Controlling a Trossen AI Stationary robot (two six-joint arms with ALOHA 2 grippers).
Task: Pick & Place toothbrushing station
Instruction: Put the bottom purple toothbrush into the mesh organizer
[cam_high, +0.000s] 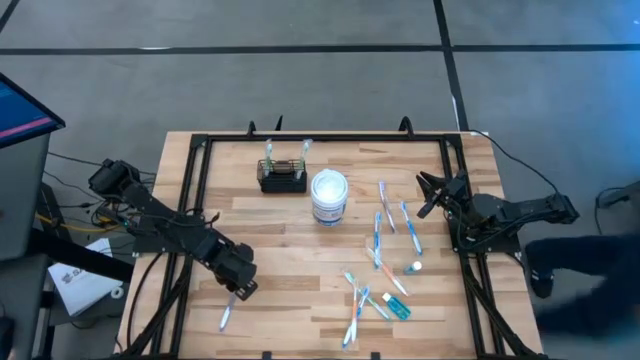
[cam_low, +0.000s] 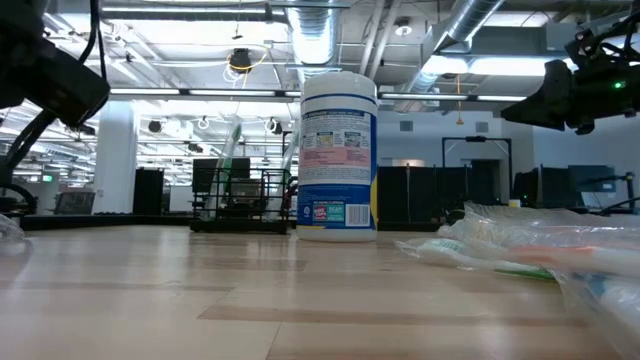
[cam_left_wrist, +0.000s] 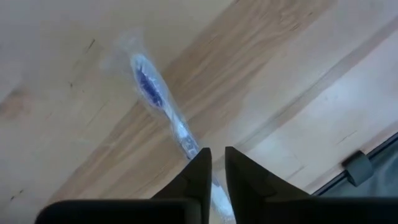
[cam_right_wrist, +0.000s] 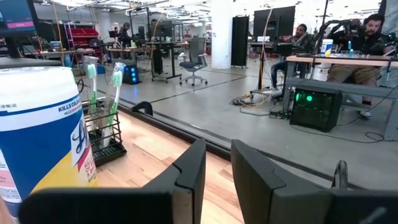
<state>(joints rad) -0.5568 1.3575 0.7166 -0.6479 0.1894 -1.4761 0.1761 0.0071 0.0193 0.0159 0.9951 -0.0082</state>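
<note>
The toothbrushing station (cam_high: 282, 180), a small black wire rack, stands at the far middle of the table with two toothbrushes upright in it; it also shows in the low view (cam_low: 240, 205) and the right wrist view (cam_right_wrist: 106, 134). A wrapped toothbrush with blue bristles (cam_left_wrist: 151, 87) lies flat on the wood near the front left (cam_high: 227, 316). My left gripper (cam_left_wrist: 217, 155) points steeply down over its handle end (cam_high: 241, 290), with a narrow gap between the fingers. My right gripper (cam_right_wrist: 217, 168) waits level at the table's right edge (cam_high: 428, 196), its fingers apart with nothing between them. My left gripper stands over the wrapped toothbrush's handle (cam_left_wrist: 186, 140), coming from above. The handle runs under the narrow gap between the fingers, which lie across it. The fingers hide the handle's end, and I cannot tell whether they touch it. The brush lies flat on the table.
A round white tub (cam_high: 329, 196) stands right of the rack. Several wrapped toothbrushes (cam_high: 385, 245) and a small tube (cam_high: 397, 306) lie scattered on the table's right half. Black frame rails (cam_high: 195, 200) run along the table's edges. Bare wood lies between the left gripper and the rack.
</note>
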